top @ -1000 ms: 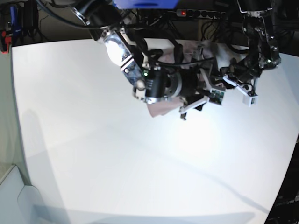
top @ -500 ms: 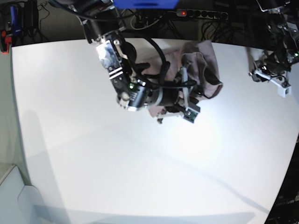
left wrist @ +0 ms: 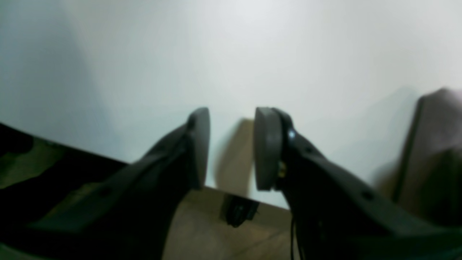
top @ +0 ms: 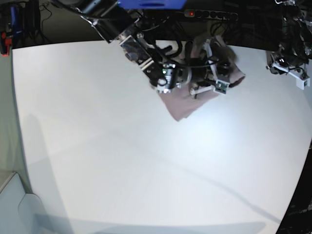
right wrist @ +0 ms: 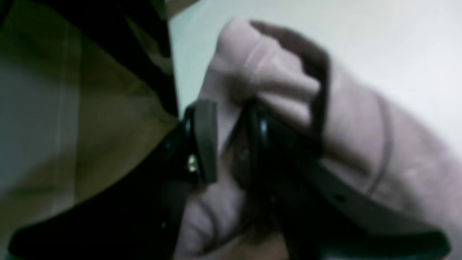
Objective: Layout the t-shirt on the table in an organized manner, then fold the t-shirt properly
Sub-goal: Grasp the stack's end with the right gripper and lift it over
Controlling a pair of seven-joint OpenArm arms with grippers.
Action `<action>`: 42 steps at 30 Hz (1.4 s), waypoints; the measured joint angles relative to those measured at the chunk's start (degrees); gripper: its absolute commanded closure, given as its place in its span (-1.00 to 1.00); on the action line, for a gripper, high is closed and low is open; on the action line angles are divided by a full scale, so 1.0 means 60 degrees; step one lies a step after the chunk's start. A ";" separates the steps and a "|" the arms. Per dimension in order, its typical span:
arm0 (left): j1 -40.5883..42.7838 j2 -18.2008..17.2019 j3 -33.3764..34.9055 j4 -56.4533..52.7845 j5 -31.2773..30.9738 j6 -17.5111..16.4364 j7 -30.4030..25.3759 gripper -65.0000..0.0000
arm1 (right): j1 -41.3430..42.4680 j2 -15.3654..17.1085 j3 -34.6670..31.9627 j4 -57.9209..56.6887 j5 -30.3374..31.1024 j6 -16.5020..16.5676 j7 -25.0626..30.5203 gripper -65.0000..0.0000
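The right gripper (right wrist: 231,141) pinches a bunched fold of the t-shirt (top: 187,100) at twelve o'clock on the table (top: 122,165), while the left gripper (left wrist: 231,148) (narrowly parted, empty) hangs well apart toward two o'clock.

My right end effector (right wrist: 231,141) reaches across from the far side, its fingers pinched together on a fold of cloth. My left end effector (left wrist: 231,148) hangs apart at the far edge, fingers parted with nothing between them.
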 measured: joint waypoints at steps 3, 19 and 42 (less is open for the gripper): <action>0.0135 0.0025 0.0007 0.0393 -0.0087 0.0004 -0.0007 0.36 | -0.0004 -0.0040 -0.0291 -0.0251 0.0051 0.0007 0.0597 0.60; 0.0339 0.0127 0.0004 0.1293 -0.0051 -0.0004 0.0648 0.31 | 0.0430 -0.0080 0.0743 0.1530 0.0066 -0.0033 -0.0106 0.60; 0.2594 0.0871 -0.1563 0.4116 -0.1956 -0.1253 0.1610 -0.92 | -0.0382 0.0845 0.1504 0.2747 0.0084 -0.0062 -0.0856 0.60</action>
